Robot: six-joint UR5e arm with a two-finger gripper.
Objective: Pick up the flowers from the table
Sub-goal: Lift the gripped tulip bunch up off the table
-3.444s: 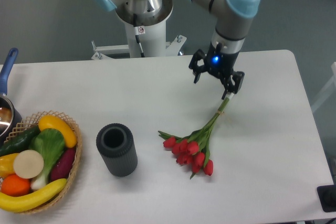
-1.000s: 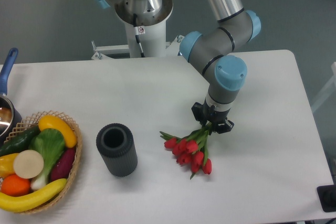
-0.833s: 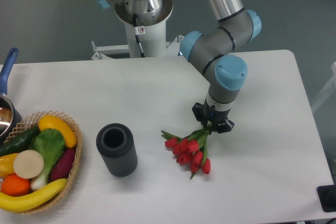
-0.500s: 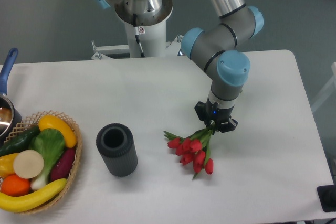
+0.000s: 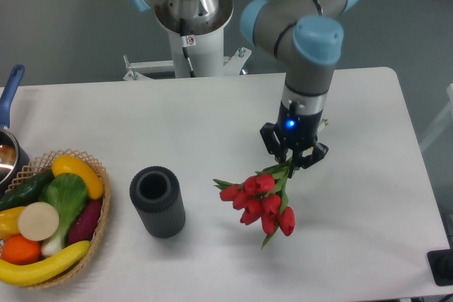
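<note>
Our end effector point(image 5: 293, 160) is clamped on the flowers' point(image 5: 260, 199) stems; buds seemingly hang clear of the table point(image 5: 368, 196). We should lift straight, slowly, avoiding swing.

Bright, even overhead light leaves the tabletop point(image 5: 368, 196) matte white without glare, with faint soft shadows, and the picture slightly soft throughout.

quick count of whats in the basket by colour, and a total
In the basket:
yellow: 3 (banana, pepper, piece at the left edge)
green: 2 (cucumber, leafy vegetable)
orange: 1 (orange)
purple: 1 (eggplant)
cream: 1 (round slice)
Total: 8 visible
</note>
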